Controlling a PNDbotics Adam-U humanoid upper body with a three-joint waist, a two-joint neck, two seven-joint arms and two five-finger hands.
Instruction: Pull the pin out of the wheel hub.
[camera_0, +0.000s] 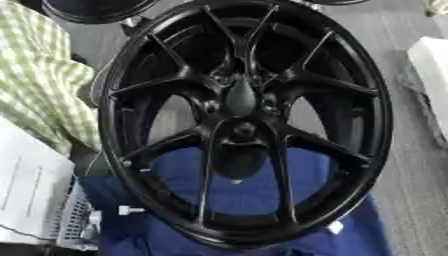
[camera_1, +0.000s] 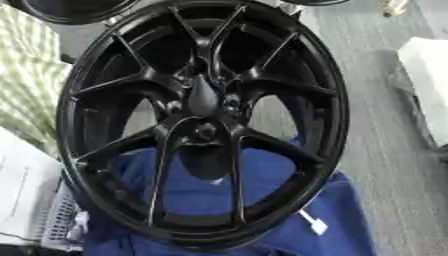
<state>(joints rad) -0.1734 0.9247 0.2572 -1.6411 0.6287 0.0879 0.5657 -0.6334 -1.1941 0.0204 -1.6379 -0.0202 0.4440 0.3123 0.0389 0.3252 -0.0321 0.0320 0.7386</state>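
A black multi-spoke wheel hub (camera_0: 245, 120) fills most of both views and rests over a blue cloth (camera_0: 245, 195). A dark grey tapered piece (camera_0: 241, 97) stands out of the hub's centre, pointing up, above a round centre hole (camera_0: 243, 131). I cannot tell whether this piece is the pin. Below the centre, a dark shape (camera_0: 238, 165) shows through the spokes against the cloth. A small white peg-like thing (camera_0: 131, 210) lies by the rim at the lower left. Neither of my hands shows in either view.
A green checked cloth (camera_0: 39, 85) lies at the left. White sheets (camera_0: 26, 190) and a pale slotted basket (camera_0: 77, 220) sit at the lower left. A white block (camera_1: 429, 85) stands at the right on grey floor (camera_1: 385, 150). Another black rim (camera_0: 96, 10) shows at the top left.
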